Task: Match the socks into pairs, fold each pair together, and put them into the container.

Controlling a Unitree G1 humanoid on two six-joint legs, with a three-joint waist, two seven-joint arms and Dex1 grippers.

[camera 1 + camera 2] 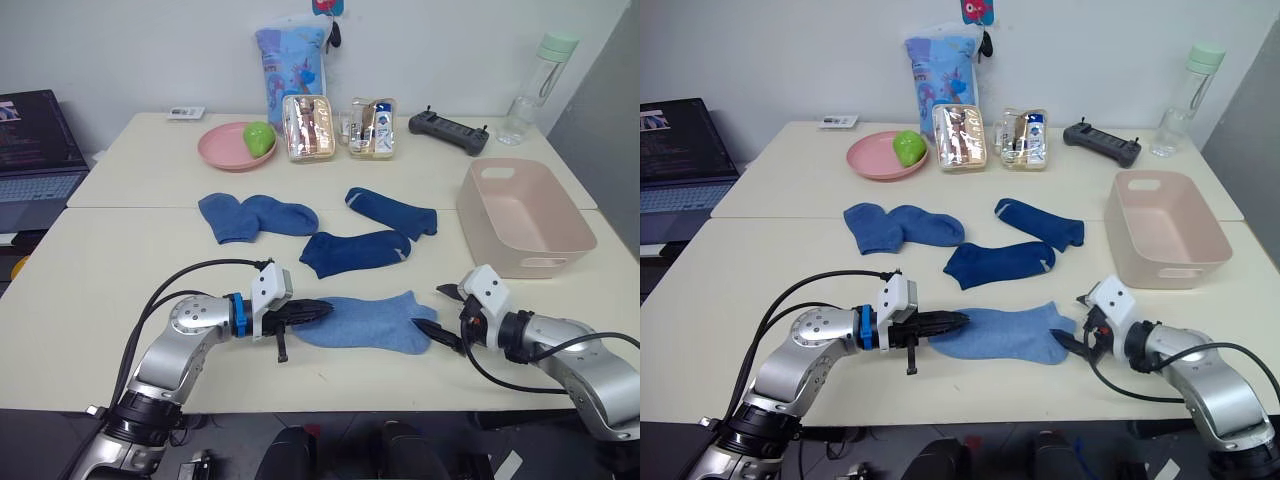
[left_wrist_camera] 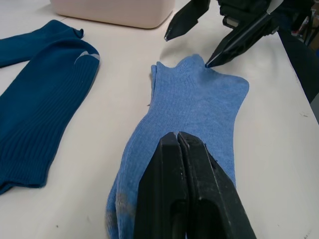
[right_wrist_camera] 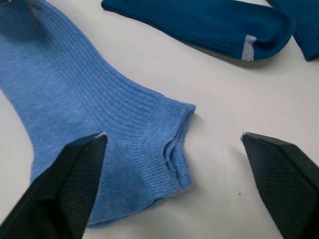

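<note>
Crosswise between the arms lay the light-blue sock (image 1: 365, 322), toe pinned under the clenched left gripper (image 1: 322, 311), cuff just before the right gripper (image 1: 440, 312), its jaws spread wide.

Silver-grey arms with black cables, a blue wrist ring, white camera blocks, pointed black end effector fingers (image 1: 310, 311).
</note>
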